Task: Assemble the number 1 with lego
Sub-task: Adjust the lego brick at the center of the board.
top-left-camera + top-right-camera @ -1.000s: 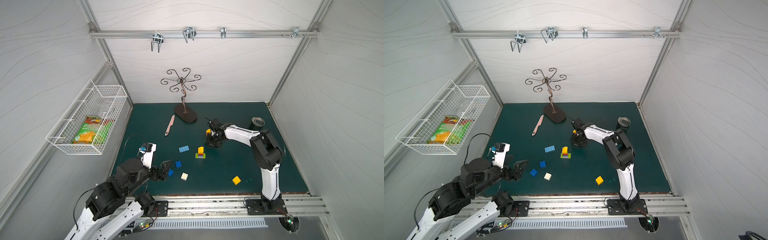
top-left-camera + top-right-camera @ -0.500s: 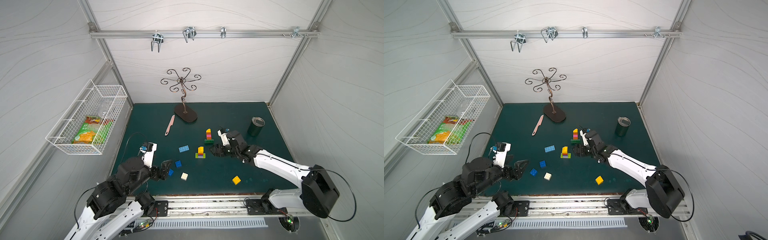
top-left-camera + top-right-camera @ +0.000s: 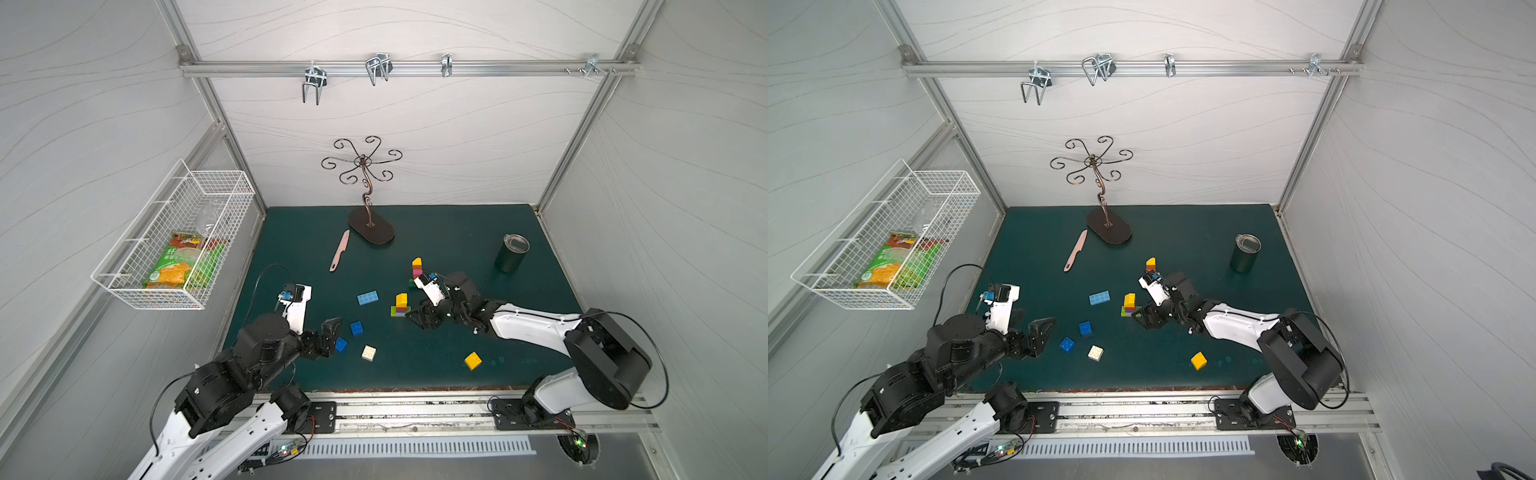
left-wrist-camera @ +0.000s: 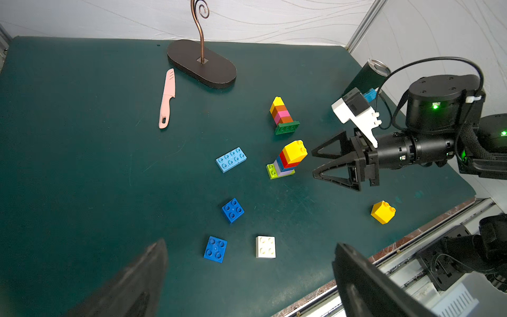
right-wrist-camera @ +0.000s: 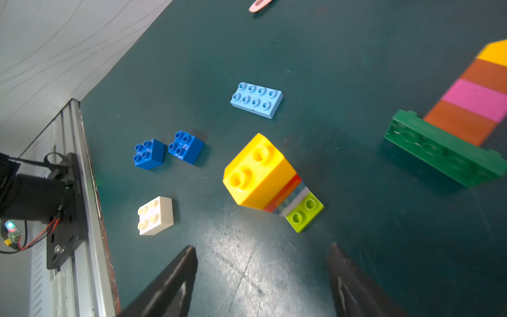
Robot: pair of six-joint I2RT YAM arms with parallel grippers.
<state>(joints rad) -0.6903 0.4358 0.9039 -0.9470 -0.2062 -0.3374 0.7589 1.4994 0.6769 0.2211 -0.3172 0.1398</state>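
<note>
Dark green matting covers your counter (image 4: 82, 170), boxed in by white panels. Your right pincer (image 4: 313, 164) is spread and empty, its tips just beside the lime-based tower (image 4: 288, 162) but apart from it; that tower goes lime, lilac, blue, red, with yellow on top. Near it, toward the back wall, the green-based tower (image 4: 282, 115) stands on a dark-green long brick: orange, pink, orange, yellow.

Your left pincer (image 3: 330, 337) is spread wide and holds nothing, high over the front left of the counter. Just ahead of it lie a near blue brick (image 4: 215, 249), a far blue brick (image 4: 233, 210) and a white brick (image 4: 265, 247), all studs up. The light-blue long brick (image 4: 231, 159) lies flat beside the lime-based tower. A loose yellow brick (image 4: 383, 212) sits near the front edge, well apart from the rest. The pink knife (image 4: 167, 98), wire stand (image 4: 201, 64) and tumbler (image 3: 512, 253) sit toward the back.
</note>
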